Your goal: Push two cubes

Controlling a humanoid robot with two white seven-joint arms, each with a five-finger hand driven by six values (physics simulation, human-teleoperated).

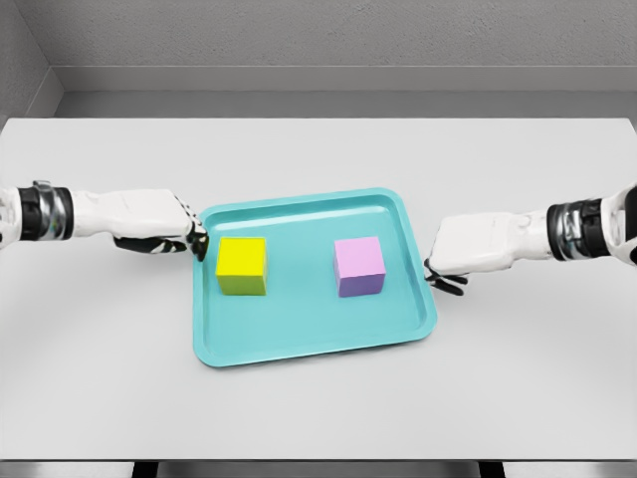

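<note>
the left hand (159,227) and right hand (468,254), fingers curled holding nothing, flank the tray (309,344), seemingly ready to shove the yellow cube (242,265) and purple cube (359,266) inward.

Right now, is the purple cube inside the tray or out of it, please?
Inside: the purple cube rests on the teal tray floor, within its rim.

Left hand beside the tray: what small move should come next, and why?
Probably slide the left hand inward over the tray rim toward the yellow cube. Its fingertips sit at the rim, apart from the cube, so no push has started yet.
</note>
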